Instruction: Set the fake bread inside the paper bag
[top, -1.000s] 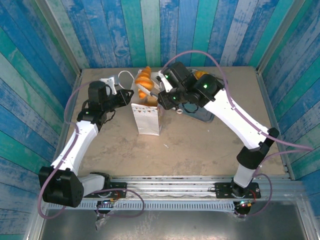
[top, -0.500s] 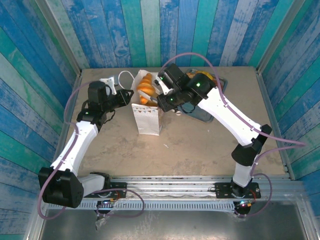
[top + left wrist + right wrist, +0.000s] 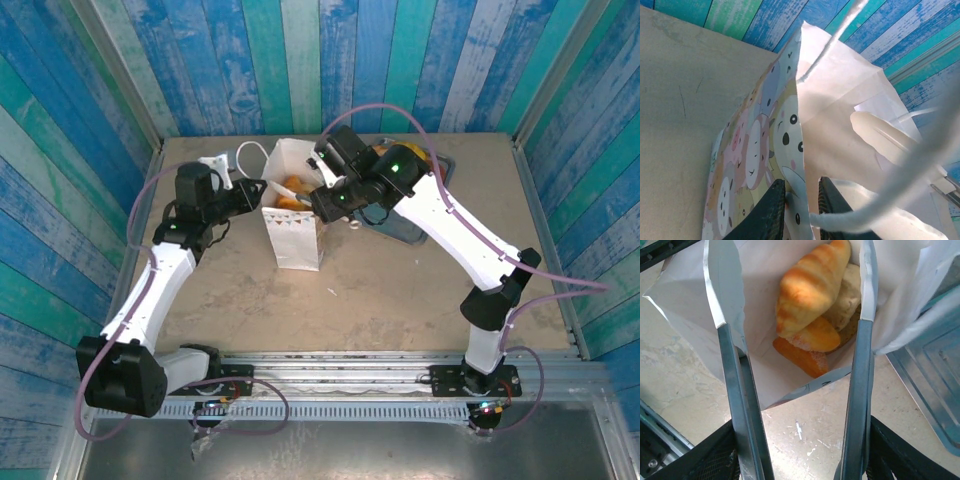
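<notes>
Pinching the left rim of the paper bag [image 3: 296,240] with the left jaws: narrow, clamped on the printed side wall. One dark finger [image 3: 771,212] outside against the cartoon animal faces, the other inside against the plain white lining. Holding the bag upright on the counter [image 3: 380,290], mouth open toward the top camera, near wall printed with a row of small shapes. Crossing close past the left wrist lens: a white cord handle [image 3: 840,30], blurred where nearest.

Gripping the thin metal tongs [image 3: 735,370] in the right jaws, black fingers pressed to the outside of both tong arms low in the right wrist view. Set moderately wide, tong arms spread well apart, tips reaching over the open mouth of the bag with open air between them. Cannot tell whether either tip touches the paper.

Lying down inside the bag: the fake bread [image 3: 810,285]. A striped golden croissant-like roll on top, tilted, over an orange-brown sugared piece and a paler bun, all piled against the inner wall. Seen from the top view as an orange patch within the white mouth.

Resting on the counter just right of the bag, partly under the right arm: the flat grey tray [image 3: 415,232]. Ribbed corner of it also visible beside the bag in the right wrist view.
</notes>
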You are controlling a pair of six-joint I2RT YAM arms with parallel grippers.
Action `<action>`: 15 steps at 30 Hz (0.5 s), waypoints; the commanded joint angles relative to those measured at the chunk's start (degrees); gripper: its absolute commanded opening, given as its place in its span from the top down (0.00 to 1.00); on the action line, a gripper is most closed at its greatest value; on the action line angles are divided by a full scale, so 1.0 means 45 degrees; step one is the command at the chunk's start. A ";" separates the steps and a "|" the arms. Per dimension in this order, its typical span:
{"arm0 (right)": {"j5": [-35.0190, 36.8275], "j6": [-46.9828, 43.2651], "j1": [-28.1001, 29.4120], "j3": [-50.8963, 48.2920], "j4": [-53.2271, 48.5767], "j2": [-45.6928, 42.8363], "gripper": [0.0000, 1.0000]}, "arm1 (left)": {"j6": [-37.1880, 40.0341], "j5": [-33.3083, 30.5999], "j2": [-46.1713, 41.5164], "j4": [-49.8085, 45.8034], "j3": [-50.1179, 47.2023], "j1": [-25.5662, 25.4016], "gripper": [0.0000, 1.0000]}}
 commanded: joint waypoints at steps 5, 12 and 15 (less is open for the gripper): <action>0.0620 0.0015 0.0055 0.0622 -0.0125 -0.0341 0.39 | 0.0003 -0.0241 -0.0783 -0.0131 -0.0240 -0.0042 0.77; 0.0917 0.0017 0.0053 0.0868 -0.0127 -0.0995 0.40 | -0.0200 -0.0019 -0.0763 0.0065 -0.0272 -0.0044 0.73; 0.0722 -0.0088 0.0059 0.0929 0.0066 -0.1395 0.40 | -0.0232 0.0061 -0.0763 0.0111 -0.0256 -0.0042 0.67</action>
